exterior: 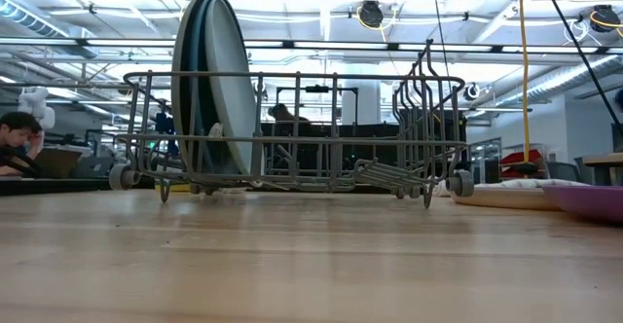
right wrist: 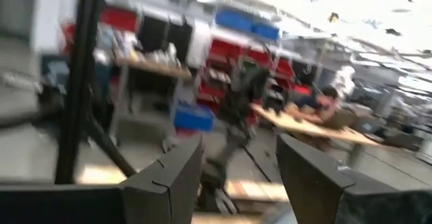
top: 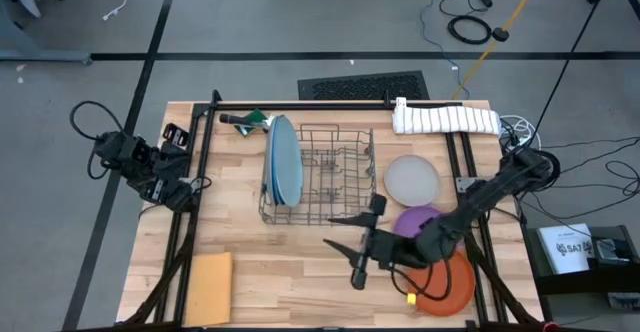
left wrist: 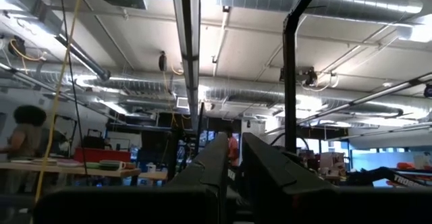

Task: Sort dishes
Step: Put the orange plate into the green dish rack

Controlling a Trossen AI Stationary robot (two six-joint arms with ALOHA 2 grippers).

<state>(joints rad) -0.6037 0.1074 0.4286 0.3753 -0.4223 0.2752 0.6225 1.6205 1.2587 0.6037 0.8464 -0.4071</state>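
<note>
Dishes at the sorting stage, seen from above and from tabletop height. Large plates [top: 282, 160] stand on edge in the left end of the wire rack [top: 335, 177]; how many stand there, and in which colours, cannot be told for certain, though a pale one faces outward and a darker rim shows behind it. Three smaller plates lie flat on the right of the tabletop [top: 270, 262]: the light grey plate [top: 411, 179] at the back, the purple plate [top: 420, 219] below it, and the orange plate [top: 452, 284] nearest the front edge, its upper part under the arm.

The right claw [top: 358, 255] hovers in front of the rack, fingers spread and empty, its arm reaching across the purple and orange plates. The left claw [top: 165, 177] waits at the tabletop's left edge, fingers nearly together and holding nothing.

The plates are probably light, stiff plastic with smooth, slippery faces; lying flat, each is best pinched at the rim, one finger slipped under the edge.

The tabletop is pale wood planking, with a tan sheet [top: 208, 274] at the front left and a rolled white towel [top: 446, 120] at the back right. The room beyond is a workshop with exposed ducts, benches and a seated person [exterior: 19, 140].
</note>
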